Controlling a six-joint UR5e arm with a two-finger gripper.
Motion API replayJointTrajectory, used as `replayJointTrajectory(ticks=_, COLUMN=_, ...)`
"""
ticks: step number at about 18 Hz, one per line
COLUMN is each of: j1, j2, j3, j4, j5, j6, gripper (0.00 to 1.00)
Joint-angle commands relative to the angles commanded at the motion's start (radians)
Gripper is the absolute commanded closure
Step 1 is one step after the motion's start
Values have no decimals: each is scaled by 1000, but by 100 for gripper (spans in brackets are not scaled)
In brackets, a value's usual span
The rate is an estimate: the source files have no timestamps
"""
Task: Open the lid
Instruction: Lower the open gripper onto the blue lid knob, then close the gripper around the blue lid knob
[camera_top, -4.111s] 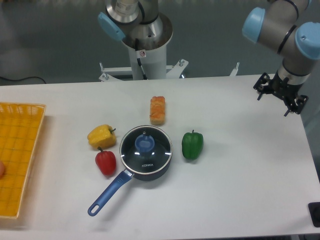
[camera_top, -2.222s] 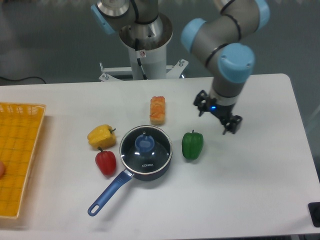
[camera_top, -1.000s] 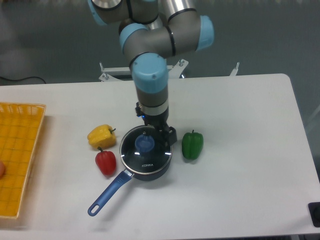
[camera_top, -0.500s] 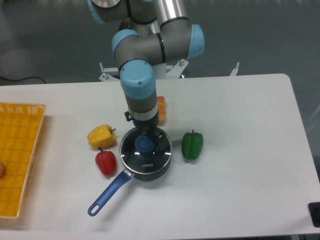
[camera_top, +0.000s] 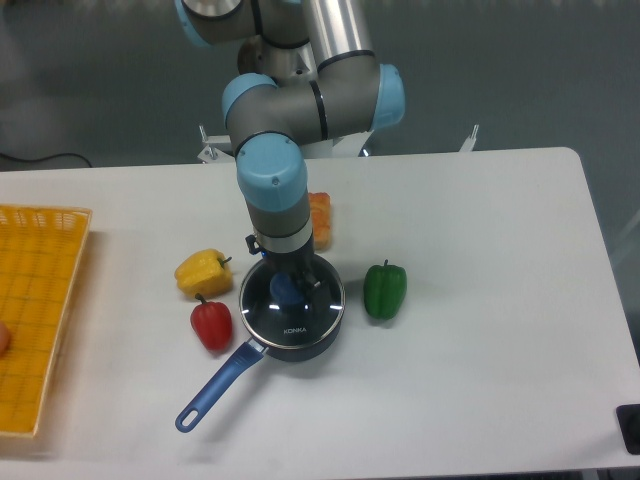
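**Kid:** What is on the far left of your table (camera_top: 480, 330)?

**Me:** A yellow basket (camera_top: 40, 300). It sits at the left edge, well away from the rest. Something small and pinkish peeks in at its left side, but I cannot tell what it is.

**Kid:** And after that?

**Me:** A yellow pepper (camera_top: 203, 271), with a red pepper (camera_top: 211, 324) just in front of it. Both are right beside the pot (camera_top: 262, 336), on its left. The pot's blue handle (camera_top: 215, 386) sticks out toward the front left, past the red pepper.

**Kid:** Where is the lid?

**Me:** The lid (camera_top: 292, 312) is lying flat on top of the pot, closed. It is round and see-through, with white letters near its front edge. Its blue knob (camera_top: 287, 289) is in the middle.

**Kid:** Where is your hand?

**Me:** My gripper (camera_top: 288, 284) is pointing straight down over the middle of the lid, right at the knob. My arm (camera_top: 275, 190) comes down from above and hides only a little of it.

**Kid:** Are you holding the knob?

**Me:** I cannot tell. My fingers are at the knob, one on each side, but my wrist hides whether they are squeezing it.

**Kid:** What is behind your arm?

**Me:** An orange piece of bread (camera_top: 321, 218). It is behind the pot, and my arm covers its left part.

**Kid:** And on the right?

**Me:** A green pepper (camera_top: 385, 290). It stands just beside the pot, not touching it.
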Motion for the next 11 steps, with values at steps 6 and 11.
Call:
replayJointTrajectory(ticks=6, j1=-5, j2=-17, j3=3, j4=2, j5=0, j6=-2, gripper=0)
replayJointTrajectory(ticks=11, j1=-6, j2=-32, j3=3, j4=2, j5=-2, j6=3, gripper=0)
